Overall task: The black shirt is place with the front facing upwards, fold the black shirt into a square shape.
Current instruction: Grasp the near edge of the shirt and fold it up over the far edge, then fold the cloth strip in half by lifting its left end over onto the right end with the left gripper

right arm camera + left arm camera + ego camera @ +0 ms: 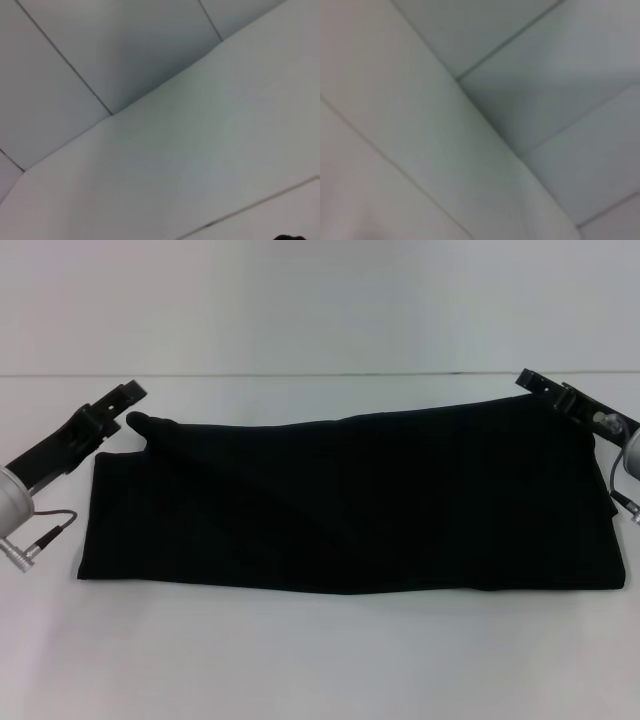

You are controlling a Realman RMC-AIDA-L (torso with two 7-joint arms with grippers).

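Observation:
The black shirt (350, 505) lies on the white table as a long wide band folded lengthwise, running from left to right in the head view. No lettering or label shows on it. Its far left corner bulges up a little. My left gripper (128, 393) hangs just beyond that far left corner, close to the cloth. My right gripper (532, 380) sits at the shirt's far right corner, beside the edge. Both wrist views look at pale wall panels and show neither the shirt nor their own gripper.
The white table (320, 660) spreads in front of the shirt and behind it up to a pale wall (320, 300). Cables hang from both wrists at the table's left and right sides.

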